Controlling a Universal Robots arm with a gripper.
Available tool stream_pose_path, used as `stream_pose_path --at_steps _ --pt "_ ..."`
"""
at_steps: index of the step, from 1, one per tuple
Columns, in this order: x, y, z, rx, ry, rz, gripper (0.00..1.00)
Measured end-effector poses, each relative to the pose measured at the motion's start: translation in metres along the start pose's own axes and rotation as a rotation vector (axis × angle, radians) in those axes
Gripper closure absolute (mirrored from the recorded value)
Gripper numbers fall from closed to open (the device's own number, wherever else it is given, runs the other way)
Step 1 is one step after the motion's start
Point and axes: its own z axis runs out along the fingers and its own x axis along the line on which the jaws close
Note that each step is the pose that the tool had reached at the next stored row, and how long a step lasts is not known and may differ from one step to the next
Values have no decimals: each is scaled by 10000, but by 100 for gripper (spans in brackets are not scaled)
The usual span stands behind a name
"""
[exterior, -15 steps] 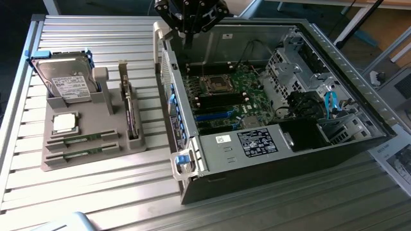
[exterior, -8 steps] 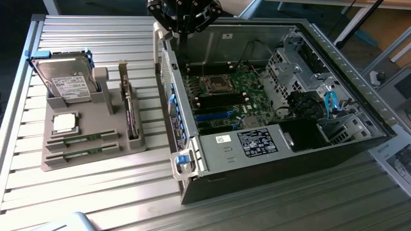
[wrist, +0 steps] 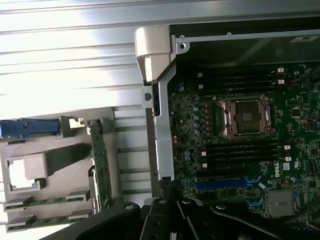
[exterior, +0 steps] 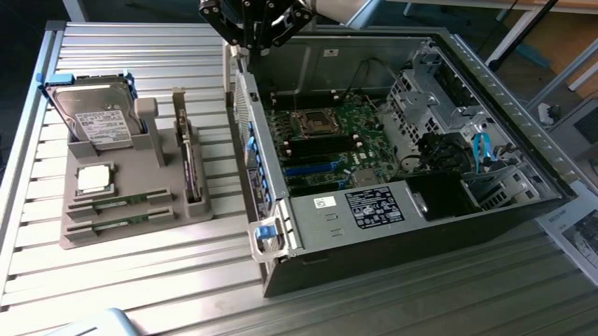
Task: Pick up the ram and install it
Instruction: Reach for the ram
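Observation:
Two ram sticks, thin and green, lie side by side in slots at the front of a grey holder [exterior: 154,171]: one ram stick [exterior: 119,203] and a second [exterior: 117,222]. The wrist view has them as one ram stick [wrist: 48,201] and the other [wrist: 46,220]. My gripper [exterior: 251,29] hangs high over the far end of the left wall of the open computer case [exterior: 393,210], well apart from the holder. Its dark body [wrist: 172,220] sits above the case wall. Nothing shows in its grasp. The motherboard [exterior: 337,150] lies exposed with black memory slots [wrist: 240,150] beside the empty processor socket [wrist: 247,116].
The holder also carries a hard drive [exterior: 98,119] in blue brackets, a square silver processor [exterior: 94,179] and an upright dark expansion card [exterior: 190,164]. All of it rests on a ribbed metal table [exterior: 140,280]. The case's drive cages and cables [exterior: 481,150] fill the exterior view's right.

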Motion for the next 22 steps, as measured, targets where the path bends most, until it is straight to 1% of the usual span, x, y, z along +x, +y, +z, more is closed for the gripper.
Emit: stream_pose_path --at_steps 11,13,20,22 --pt "213 -16 -6 0 0 0 90" --pt "290 -22 -8 0 0 -1 90" --pt "453 -34 -13 0 0 -1 90" --pt "524 -40 -15 0 0 -1 90"
